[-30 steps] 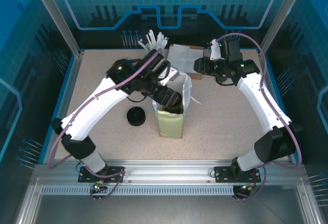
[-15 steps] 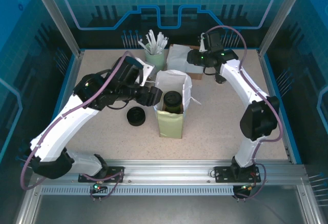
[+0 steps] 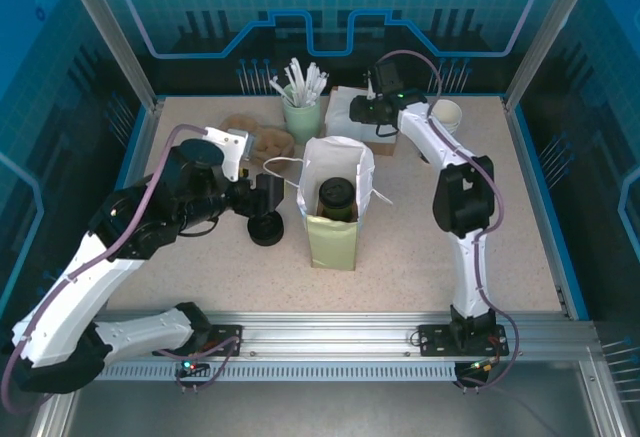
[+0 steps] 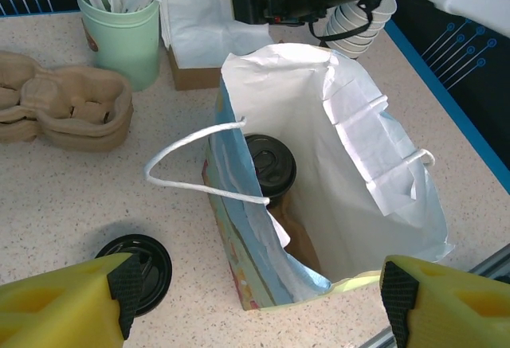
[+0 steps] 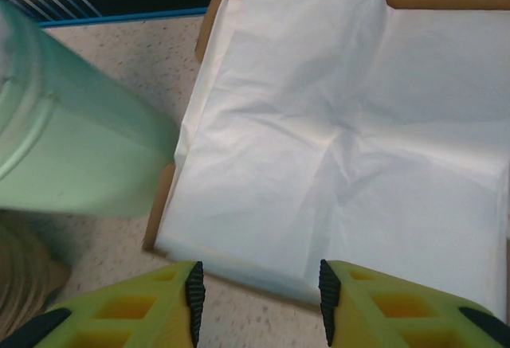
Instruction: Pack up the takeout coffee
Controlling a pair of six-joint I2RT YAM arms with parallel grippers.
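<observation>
Standing upright at the centre of the tabletop (image 3: 450,247), the white paper bag (image 3: 332,242) is seen with its mouth held wide, and a takeout coffee cup (image 3: 337,197) with a black lid is already lodged inside, against the bag's left wall in the left wrist view. A second black lid (image 3: 265,227) is left loose on the tabletop, just beside the bag on its left.

The left claw (image 3: 262,197) is found left of the bag at mid-frame, pointed towards it, with its jaws spread wide and nothing between them. The right claw (image 3: 365,109) is placed at upper centre of the top view, directly over the cardboard box of white napkins (image 5: 335,149); its jaws are parted over the near edge of the stack and nothing is clamped.

The napkins are judged to be the likely next item. They lie flat beneath and ahead of the right claw, so a short descent is called for, and the right arm is plainly the nearer one. The bag is then to be reached down and to the left in the top view.

A green cup of wrapped straws (image 3: 303,112) is set just left of the box, near enough to be knocked.

No brand or legible writing is made out; the print on the bag's side cannot be read.
</observation>
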